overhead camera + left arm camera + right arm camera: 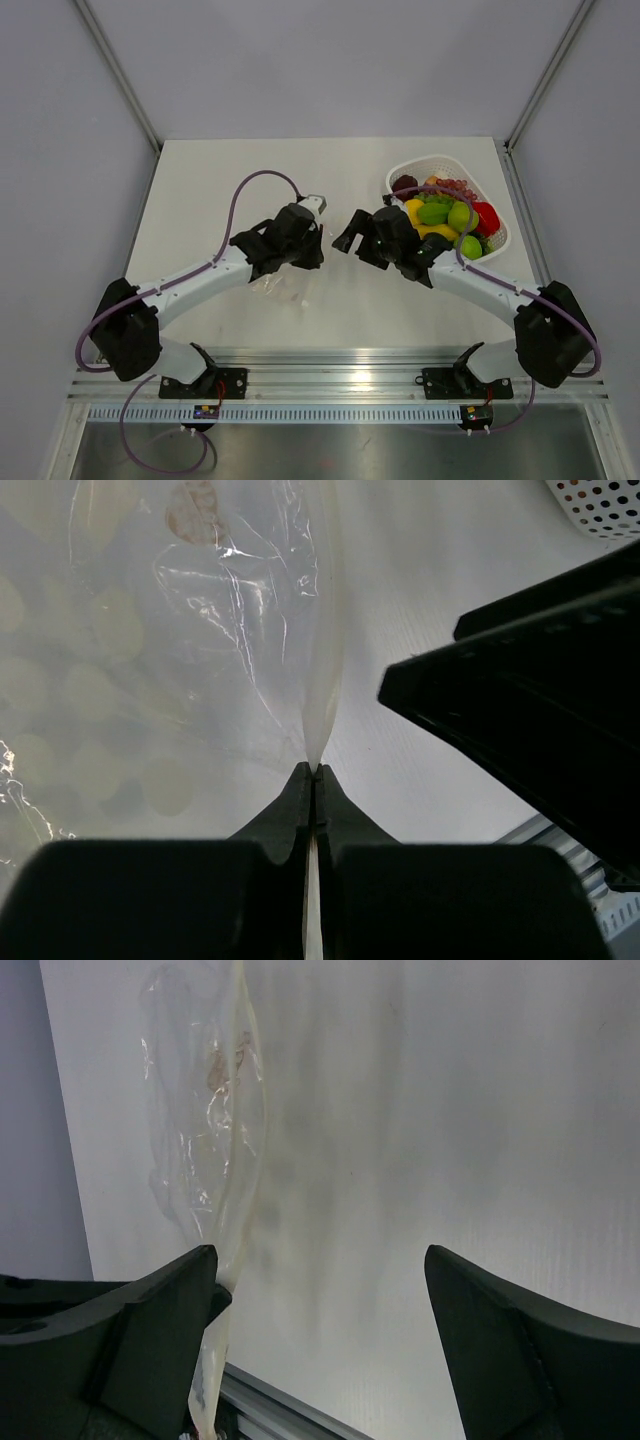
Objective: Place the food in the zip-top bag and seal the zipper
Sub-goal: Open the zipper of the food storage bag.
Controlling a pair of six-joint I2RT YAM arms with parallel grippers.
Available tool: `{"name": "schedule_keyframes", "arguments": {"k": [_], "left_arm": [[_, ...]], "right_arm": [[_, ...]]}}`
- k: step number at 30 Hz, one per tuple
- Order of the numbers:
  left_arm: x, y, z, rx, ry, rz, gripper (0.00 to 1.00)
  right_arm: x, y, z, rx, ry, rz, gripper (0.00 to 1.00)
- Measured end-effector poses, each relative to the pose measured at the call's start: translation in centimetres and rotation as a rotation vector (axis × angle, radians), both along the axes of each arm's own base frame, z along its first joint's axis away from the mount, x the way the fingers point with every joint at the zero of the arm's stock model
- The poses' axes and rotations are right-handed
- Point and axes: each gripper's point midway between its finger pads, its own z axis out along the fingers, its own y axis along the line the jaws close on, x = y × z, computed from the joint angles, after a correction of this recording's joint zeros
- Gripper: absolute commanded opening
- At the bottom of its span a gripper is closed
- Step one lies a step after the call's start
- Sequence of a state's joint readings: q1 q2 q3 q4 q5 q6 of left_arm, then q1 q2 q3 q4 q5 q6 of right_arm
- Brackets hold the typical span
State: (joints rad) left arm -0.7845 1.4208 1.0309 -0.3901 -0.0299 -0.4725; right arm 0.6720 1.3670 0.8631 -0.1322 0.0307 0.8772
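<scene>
The clear crinkly zip-top bag (pixel 200 630) hangs from my left gripper (pixel 315 772), which is shut on the bag's mouth edge; the zipper strip cannot be made out. In the top view the bag (pixel 277 287) shows below the left gripper (pixel 312 250), over the table. My right gripper (pixel 347 236) is open and empty, close to the right of the left one. In the right wrist view the bag (pixel 210 1110) hangs beside the right gripper's (pixel 318 1252) left finger (pixel 150 1310). The food (pixel 433 213), green, yellow, red and dark purple toy pieces, lies in the basket.
The white lattice basket (pixel 500 238) stands at the right back of the table, just behind my right arm; its corner shows in the left wrist view (pixel 600 505). The metal rail (pixel 340 355) runs along the table's near edge.
</scene>
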Motion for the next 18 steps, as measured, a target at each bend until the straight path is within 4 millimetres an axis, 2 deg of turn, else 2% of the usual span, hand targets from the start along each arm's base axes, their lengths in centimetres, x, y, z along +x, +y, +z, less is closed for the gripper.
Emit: {"name": "schedule_keyframes", "arguments": {"k": [5,15,17,18], "left_arm": [[-0.3,0.1,1.2,-0.048,-0.004,-0.008,0.0],[-0.1,-0.1,1.7,-0.083,-0.001,-0.018,0.0],[-0.2,-0.2,1.7,-0.089,0.001,-0.019,0.0],[-0.2,-0.2,1.7,-0.092,0.002,-0.02,0.0]], "right_arm": [[0.2,0.7,-1.3,0.022,0.046,-0.013,0.87],[0.7,2.0,-0.3,0.102,0.037,-0.009,0.89],[0.8,2.1,-0.6,0.102,0.042,-0.01,0.88],[0.9,2.2,-0.8,0.101,0.046,-0.011,0.83]]}}
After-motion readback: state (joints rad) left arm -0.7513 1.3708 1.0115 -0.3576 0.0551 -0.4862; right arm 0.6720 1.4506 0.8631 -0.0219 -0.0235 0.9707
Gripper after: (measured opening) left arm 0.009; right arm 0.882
